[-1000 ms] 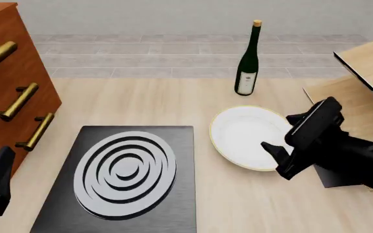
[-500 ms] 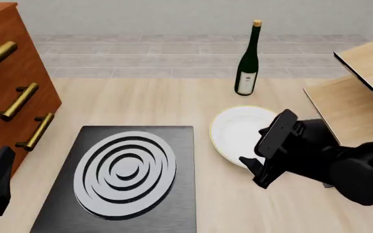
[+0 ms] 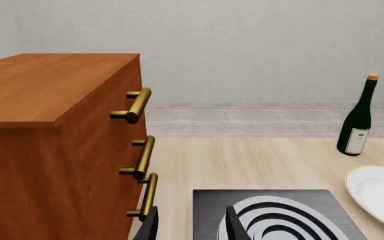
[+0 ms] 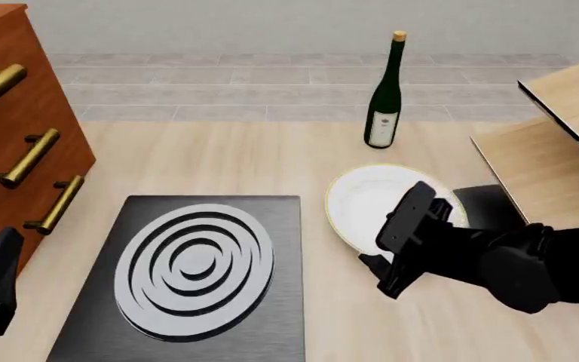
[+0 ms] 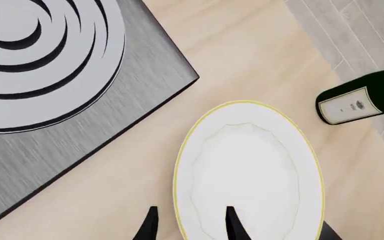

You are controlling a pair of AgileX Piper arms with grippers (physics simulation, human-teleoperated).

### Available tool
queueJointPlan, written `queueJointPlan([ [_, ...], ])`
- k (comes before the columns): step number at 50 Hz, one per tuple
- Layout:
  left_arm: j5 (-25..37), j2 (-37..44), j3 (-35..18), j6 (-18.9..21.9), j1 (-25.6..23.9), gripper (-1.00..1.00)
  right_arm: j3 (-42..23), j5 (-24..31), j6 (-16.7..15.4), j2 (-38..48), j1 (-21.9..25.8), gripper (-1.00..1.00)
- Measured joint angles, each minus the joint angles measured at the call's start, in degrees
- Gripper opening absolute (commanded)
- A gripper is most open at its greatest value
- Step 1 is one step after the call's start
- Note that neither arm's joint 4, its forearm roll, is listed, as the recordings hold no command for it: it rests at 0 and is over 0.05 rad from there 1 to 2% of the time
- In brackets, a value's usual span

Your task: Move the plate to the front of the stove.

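The white plate (image 4: 366, 197) with a thin gold rim lies flat on the wooden table, just right of the stove's far right corner. The stove (image 4: 194, 271) is a black slab with silver rings, at the front left. My right gripper (image 4: 378, 275) hovers open over the plate's near-left edge. In the right wrist view the plate (image 5: 249, 170) has its rim between the two fingertips of the right gripper (image 5: 190, 227), one over the table and one over the plate. My left gripper (image 3: 192, 230) rests open at the front left, beside the stove (image 3: 272, 215).
A dark green wine bottle (image 4: 383, 105) stands behind the plate. A wooden drawer cabinet (image 4: 18, 113) with brass handles fills the left side. A light wooden box (image 4: 571, 105) sits at the right. A plain black slab (image 4: 491, 207) lies partly under my right arm.
My right gripper has swung left and toward the near side, from the plate's right edge to its near-left rim. The plate and the left arm have not moved.
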Motion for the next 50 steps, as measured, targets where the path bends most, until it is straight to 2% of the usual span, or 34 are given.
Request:
queueJointPlan([
  [46,0.0,0.0,0.0,0.0,0.0,1.0,1.2,-9.3,-0.7,11.3,-2.0,1.0],
  [50,0.0,0.0,0.0,0.0,0.0,1.0,1.4,-9.9,0.3,11.6,-2.2,1.0],
])
